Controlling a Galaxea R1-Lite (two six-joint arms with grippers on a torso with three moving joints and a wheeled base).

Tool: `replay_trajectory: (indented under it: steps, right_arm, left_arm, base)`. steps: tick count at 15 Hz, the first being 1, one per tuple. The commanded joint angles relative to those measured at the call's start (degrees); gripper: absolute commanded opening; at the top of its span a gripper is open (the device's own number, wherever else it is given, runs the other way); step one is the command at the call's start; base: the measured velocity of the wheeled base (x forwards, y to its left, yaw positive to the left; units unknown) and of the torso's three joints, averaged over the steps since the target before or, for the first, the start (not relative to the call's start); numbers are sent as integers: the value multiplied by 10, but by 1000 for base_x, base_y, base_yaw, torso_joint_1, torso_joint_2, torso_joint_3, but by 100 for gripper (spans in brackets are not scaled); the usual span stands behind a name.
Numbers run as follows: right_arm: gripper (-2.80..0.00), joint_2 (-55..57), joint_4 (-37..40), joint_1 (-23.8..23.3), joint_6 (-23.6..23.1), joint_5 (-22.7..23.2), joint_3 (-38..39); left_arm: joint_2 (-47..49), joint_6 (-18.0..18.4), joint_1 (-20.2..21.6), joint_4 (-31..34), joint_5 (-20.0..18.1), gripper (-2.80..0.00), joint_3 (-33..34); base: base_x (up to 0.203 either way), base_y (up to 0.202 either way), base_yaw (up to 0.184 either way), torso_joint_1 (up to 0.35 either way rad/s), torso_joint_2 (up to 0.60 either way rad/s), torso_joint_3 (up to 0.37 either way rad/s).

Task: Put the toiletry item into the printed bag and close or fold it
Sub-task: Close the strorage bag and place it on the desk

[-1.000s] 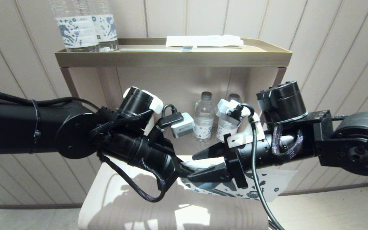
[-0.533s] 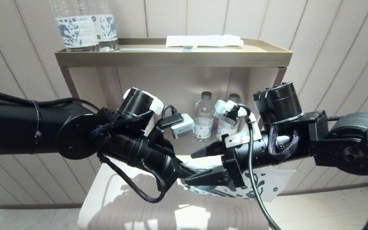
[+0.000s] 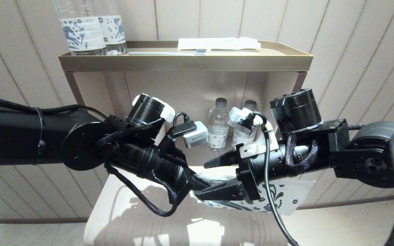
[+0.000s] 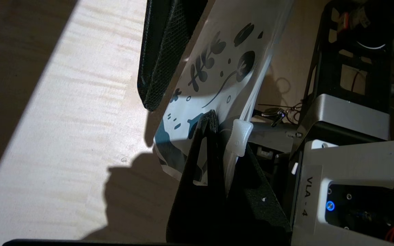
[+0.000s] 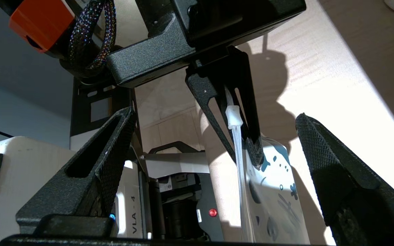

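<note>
Printed bag point(image 3: 279, 196) hangs in mid-air between the two arms over the pale counter point(image 3: 121, 212), sitting at about 5 o'clock from the middle of the head view. In that view the left gripper point(image 3: 200, 184) pinches the bag's near edge with its jaws closed on it, while the right gripper point(image 3: 222, 176) stands at the same spot with jaws that have spread wider over the last second, so it seems to have let go and handed the bag's weight to the left arm. Bottles point(image 3: 217, 126) stand on the lower shelf at 12 o'clock from the bag. The left wrist view shows the bag point(image 4: 217, 68) clamped at its edge beside a white slider clip point(image 4: 238, 136), with one right finger point(image 4: 159, 51) standing apart from it. The right wrist view shows wide jaws, one finger point(image 5: 91, 171) on either side, and the bag point(image 5: 275, 198) between them, untouched. A toothbrush lies on the top shelf in the head view; whether anything is inside the bag is hidden, and the zip's state is hard to read.
</note>
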Motion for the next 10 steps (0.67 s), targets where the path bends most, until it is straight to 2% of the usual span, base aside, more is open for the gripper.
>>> replay_trajectory:
  steps: [1,10]
  right_arm:
    - [0,-1,0,0,-2,5,2]
    - [0,0,-4,0,2,3,4]
  left_arm:
    - [0,2,0,1,-2,-280,-1]
    - [-1,1,0,0,-2,-280,5]
  base:
    - [0,0,0,0,0,0]
    - [0,0,0,0,0,0]
